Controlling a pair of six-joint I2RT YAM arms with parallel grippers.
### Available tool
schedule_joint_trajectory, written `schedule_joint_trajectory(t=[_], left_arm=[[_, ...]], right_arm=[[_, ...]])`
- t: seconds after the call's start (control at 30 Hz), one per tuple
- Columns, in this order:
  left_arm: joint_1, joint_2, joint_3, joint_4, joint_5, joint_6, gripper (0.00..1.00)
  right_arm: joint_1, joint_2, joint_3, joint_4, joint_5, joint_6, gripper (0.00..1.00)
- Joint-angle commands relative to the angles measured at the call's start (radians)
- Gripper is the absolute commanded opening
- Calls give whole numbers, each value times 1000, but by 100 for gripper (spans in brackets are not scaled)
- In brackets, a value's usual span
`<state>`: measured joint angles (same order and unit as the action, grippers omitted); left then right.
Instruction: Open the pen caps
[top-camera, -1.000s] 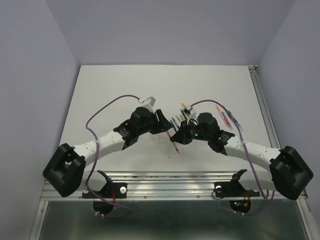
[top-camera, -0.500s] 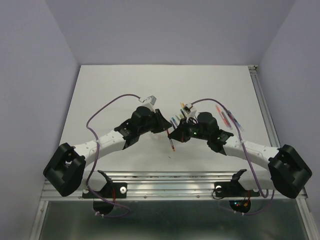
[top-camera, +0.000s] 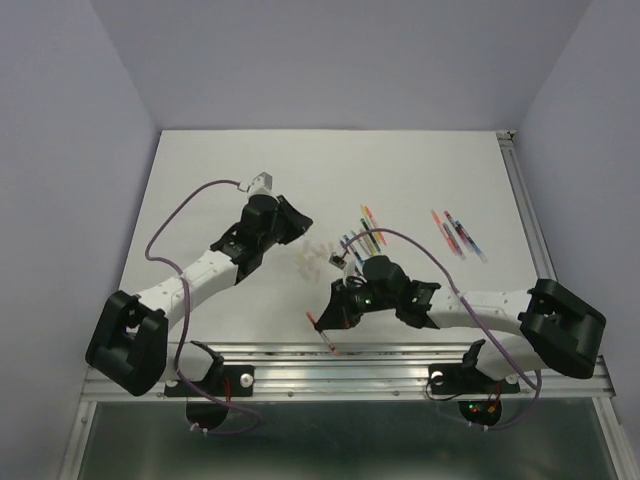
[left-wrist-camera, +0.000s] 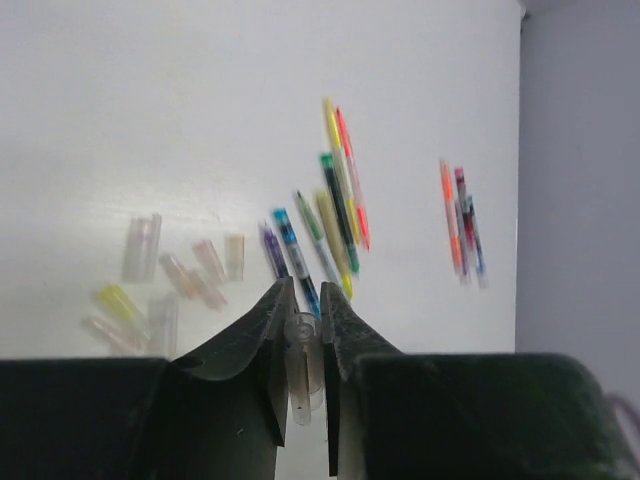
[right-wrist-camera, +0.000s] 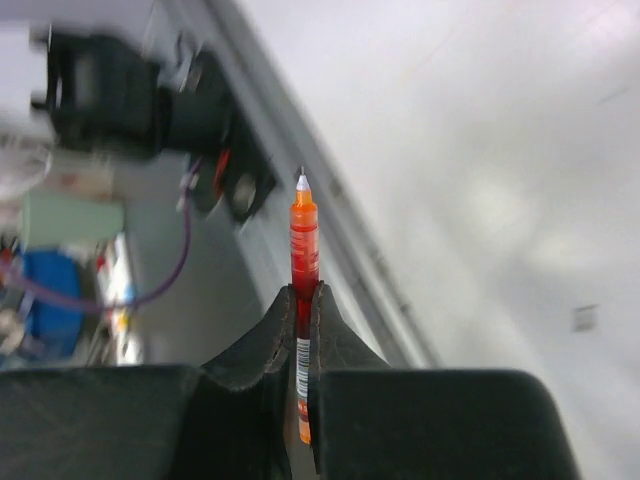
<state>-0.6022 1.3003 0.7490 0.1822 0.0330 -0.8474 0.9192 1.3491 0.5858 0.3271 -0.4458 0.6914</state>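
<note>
My left gripper (left-wrist-camera: 305, 291) is shut on a clear pen cap (left-wrist-camera: 303, 350), which stands between its pads with nothing in it. In the top view this gripper (top-camera: 296, 216) hangs over the table's left middle. Near the front edge my right gripper (right-wrist-camera: 305, 292) is shut on a red-orange pen (right-wrist-camera: 304, 235) whose bare tip points away from the rail; from above, that pen (top-camera: 322, 330) sticks out of the gripper (top-camera: 335, 312). Several loose pen caps (left-wrist-camera: 190, 270) lie left of a fan of coloured pens (left-wrist-camera: 338, 205). More pens (left-wrist-camera: 461, 220) lie further right.
An aluminium rail (top-camera: 350, 355) runs along the near table edge, right under the red pen's rear end. Purple cables (top-camera: 185, 205) loop over both arms. The loose caps (top-camera: 312, 256) lie between the two grippers.
The left gripper closed on the cap and drew back to the left. The right arm pulled the red pen toward the near edge, so cap and pen came apart.
</note>
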Motion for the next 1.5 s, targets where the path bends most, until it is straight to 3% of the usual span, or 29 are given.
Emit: schedule_joint_trajectory(t=[0.0, 0.1, 0.33, 0.5, 0.73, 1.0, 1.37, 1.47], left_arm=[[73, -24, 67, 114, -71, -19, 0], [99, -39, 72, 114, -68, -13, 0], [107, -61, 55, -9, -67, 36, 0], [108, -75, -26, -58, -39, 74, 1], [104, -55, -106, -75, 8, 100, 9], [65, 36, -65, -67, 27, 134, 12], [-33, 143, 33, -75, 16, 172, 27], [-51, 159, 56, -81, 8, 177, 30]], right_arm=[[122, 12, -52, 94, -117, 103, 1], [124, -4, -64, 107, -99, 123, 1], [100, -47, 72, -218, 188, -35, 1], [-67, -42, 127, -316, 314, -176, 1], [-184, 102, 313, -454, 518, -362, 1], [-273, 268, 447, -522, 500, -527, 2], [-324, 393, 517, -516, 450, -560, 7], [-329, 393, 516, -513, 452, -560, 13]])
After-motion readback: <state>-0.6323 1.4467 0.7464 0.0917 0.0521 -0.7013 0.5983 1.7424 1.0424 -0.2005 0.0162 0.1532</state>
